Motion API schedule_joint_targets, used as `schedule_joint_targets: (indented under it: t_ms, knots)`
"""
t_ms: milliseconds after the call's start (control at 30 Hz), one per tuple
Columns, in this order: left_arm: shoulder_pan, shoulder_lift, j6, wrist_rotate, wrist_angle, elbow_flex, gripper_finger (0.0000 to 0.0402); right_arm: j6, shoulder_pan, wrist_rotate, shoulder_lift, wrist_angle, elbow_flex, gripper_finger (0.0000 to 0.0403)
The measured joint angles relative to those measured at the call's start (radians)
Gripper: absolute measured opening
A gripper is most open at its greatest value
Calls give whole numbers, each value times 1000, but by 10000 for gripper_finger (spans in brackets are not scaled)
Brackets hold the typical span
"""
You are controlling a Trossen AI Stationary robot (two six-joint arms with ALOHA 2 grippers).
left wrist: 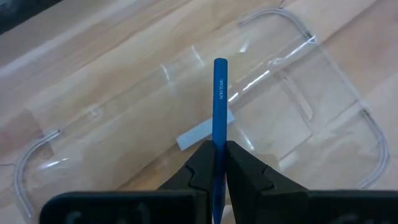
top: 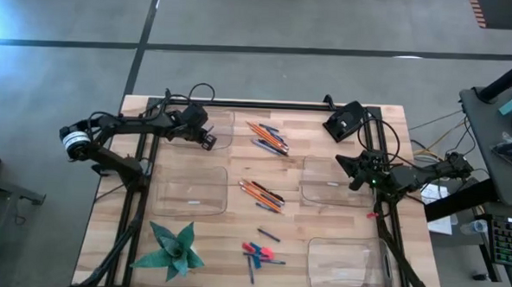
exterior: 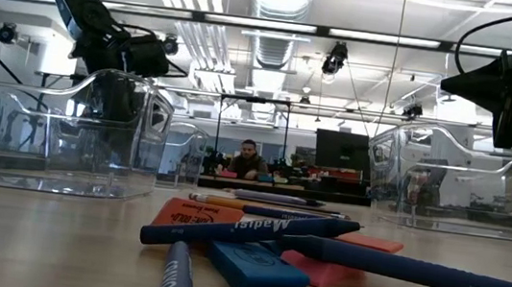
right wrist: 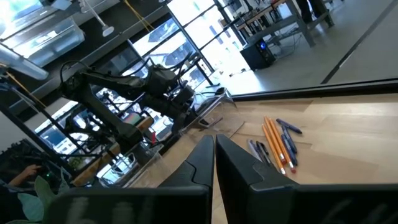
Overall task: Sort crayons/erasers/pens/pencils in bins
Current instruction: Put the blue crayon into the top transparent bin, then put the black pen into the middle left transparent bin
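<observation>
My left gripper (top: pixel 208 141) hangs down into the far-left clear bin (top: pixel 215 124), shut on a thin blue stick (left wrist: pixel 219 93) printed NON-TOXIC; pen or crayon, I cannot tell. The stick points down toward the bin's floor (left wrist: pixel 298 124), beside a white label (left wrist: pixel 199 134). Orange pencils with blue sticks lie in two groups on the table, one far (top: pixel 269 137) and one central (top: pixel 262 192). Pink-red and blue erasers (top: pixel 253 249) lie near the front with more blue sticks (exterior: pixel 256 230). My right gripper (top: pixel 348 162) waits shut at the right, holding nothing. My left gripper pinches the blue stick between its two fingers, on the shaft (left wrist: pixel 219 135) below its long free end. The stick runs along the fingers and juts out past their tips. The fingers slant down from above. The stick is held low inside the bin.
Three more clear bins rest on the table: near left (top: pixel 189 191), middle right (top: pixel 330 181) under my right arm, and near right (top: pixel 346 264). A green leafy thing (top: pixel 175 251) sits at the near left. A person (exterior: pixel 250 157) sits far behind the table.
</observation>
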Motion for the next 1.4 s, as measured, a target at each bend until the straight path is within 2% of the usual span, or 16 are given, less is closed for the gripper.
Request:
schedule_joint_targets:
  t_ms: [567, 1067, 1400]
  knots:
    - [0, 0, 12, 26, -21, -1, 14, 0, 0, 0, 0, 0, 0, 9]
    - [5, -4, 4, 27, -25, 20, 69, 0, 0, 0, 0, 0, 0, 9]
    - [-2, -115, 170, 28, -25, 124, 71, 0, 0, 0, 0, 0, 0, 9]
